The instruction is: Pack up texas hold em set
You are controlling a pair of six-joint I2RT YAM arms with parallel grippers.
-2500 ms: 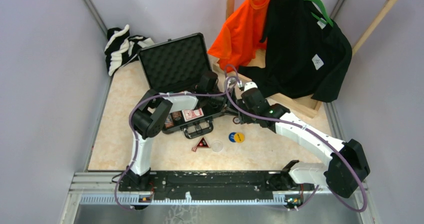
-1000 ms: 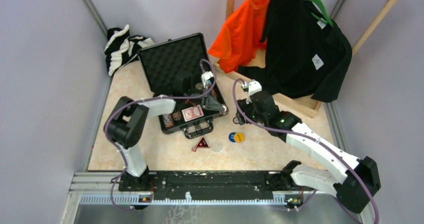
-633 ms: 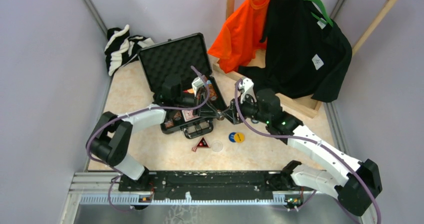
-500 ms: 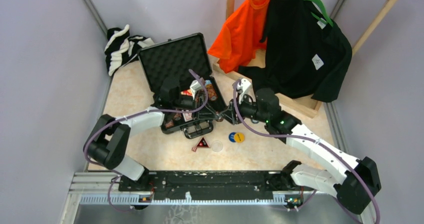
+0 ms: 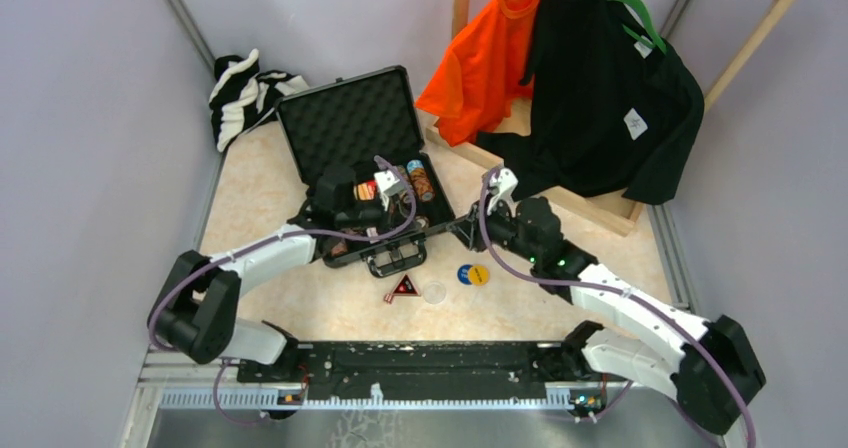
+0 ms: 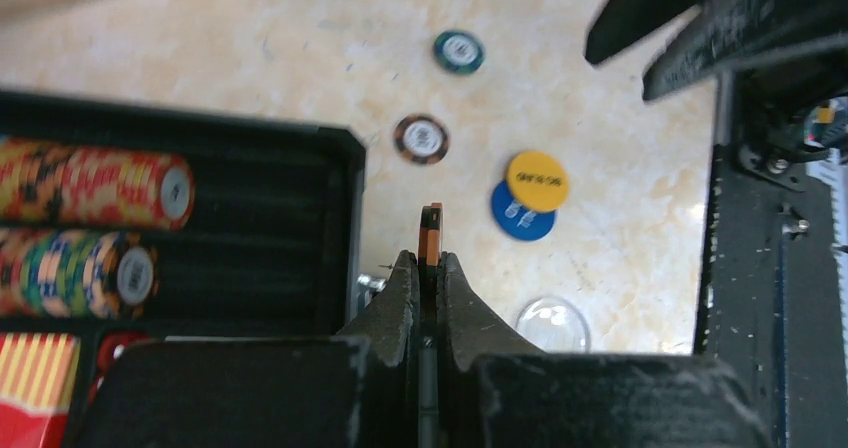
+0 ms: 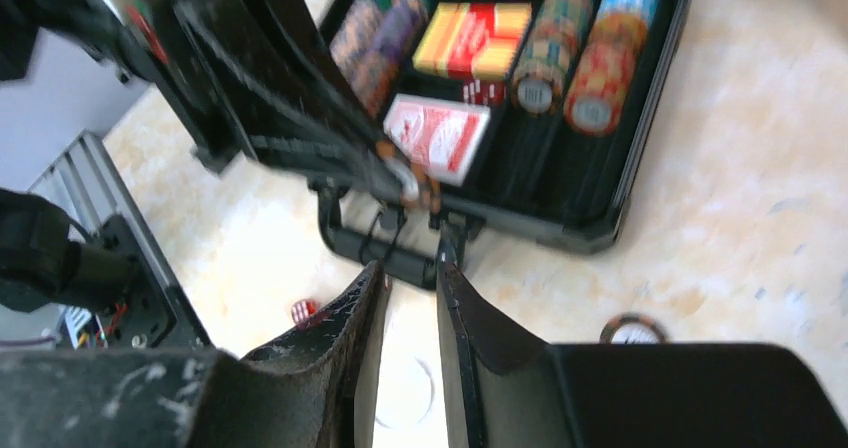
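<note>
The left gripper [image 6: 428, 268] is clamped on 1 orange-and-black chip [image 6: 431, 233], held edge-on just outside the corner of the open briefcase [image 6: 352, 193]. To seat it well, I judge the arm should carry it over a free groove, keep it parallel to the end face of a chip row [image 6: 95, 183], lower it against that stack, then release. The right gripper [image 7: 408, 303] hovers near the case, its fingers slightly apart and empty. The case is black and foam-lined, with 4 striped rows showing. A brown chip [image 6: 421, 138], a teal chip [image 6: 459, 51], a yellow disc [image 6: 537, 179] overlapping a blue disc [image 6: 515, 218], and a clear disc [image 6: 553, 324] lie on the table [image 6: 620, 128].
</note>
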